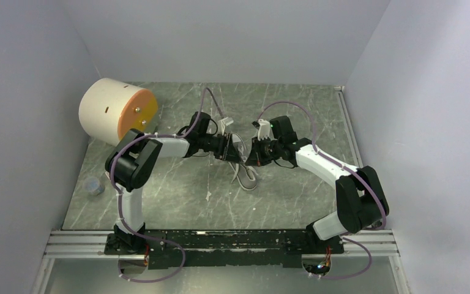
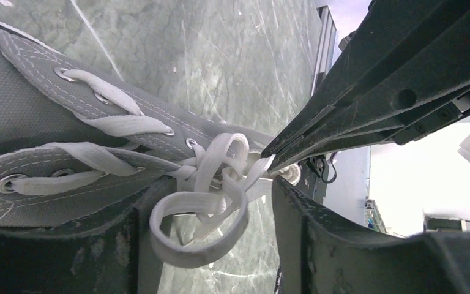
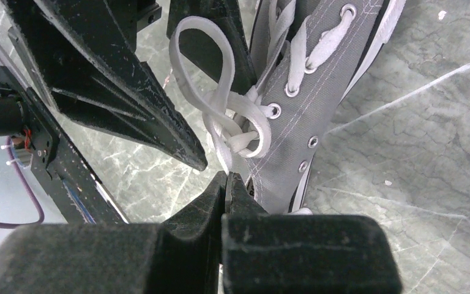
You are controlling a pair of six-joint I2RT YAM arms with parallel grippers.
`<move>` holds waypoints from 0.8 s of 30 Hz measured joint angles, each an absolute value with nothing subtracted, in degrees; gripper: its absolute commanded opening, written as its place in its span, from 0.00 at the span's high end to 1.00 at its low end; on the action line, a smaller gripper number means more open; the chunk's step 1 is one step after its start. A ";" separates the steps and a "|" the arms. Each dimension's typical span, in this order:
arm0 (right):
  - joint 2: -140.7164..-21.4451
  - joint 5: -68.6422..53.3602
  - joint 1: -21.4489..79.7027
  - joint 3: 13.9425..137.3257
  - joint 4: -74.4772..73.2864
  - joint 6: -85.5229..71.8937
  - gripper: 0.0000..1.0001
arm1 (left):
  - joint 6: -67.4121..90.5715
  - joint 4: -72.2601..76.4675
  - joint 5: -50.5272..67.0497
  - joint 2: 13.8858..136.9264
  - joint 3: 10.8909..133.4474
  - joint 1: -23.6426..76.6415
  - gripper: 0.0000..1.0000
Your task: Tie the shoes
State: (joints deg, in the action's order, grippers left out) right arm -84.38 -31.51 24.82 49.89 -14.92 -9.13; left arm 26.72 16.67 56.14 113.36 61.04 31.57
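1. the shoe (image 2: 30, 116) lies mid table (image 1: 177, 196), between both arms.
2. your right hand (image 3: 226, 184) is clamped on a lace (image 3: 221, 150); your left hand (image 2: 208, 202) is apart, around the loop (image 2: 190, 251).
3. pull too hard and that loop may slip out, undoing everything.

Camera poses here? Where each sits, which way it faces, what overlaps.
Top external: above and behind the bases, looking down on the table; left arm and right arm show.
Left wrist: looks along the open left gripper at the sneaker and laces; own fingers frame the bottom.
Right wrist: looks past the right gripper, shut on a lace; own fingers fill the bottom.
Shared: both wrist views show the lace loop and the opposite gripper.
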 measured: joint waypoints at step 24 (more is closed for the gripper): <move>-88.44 -32.01 19.92 52.45 -12.53 -14.85 0.65 | 26.15 15.64 55.33 113.38 60.55 31.29 0.73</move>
State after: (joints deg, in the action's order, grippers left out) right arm -88.44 -32.01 19.92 52.45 -12.53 -14.85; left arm 26.15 15.64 55.33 113.38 60.55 31.29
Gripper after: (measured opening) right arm 0.347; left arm 0.259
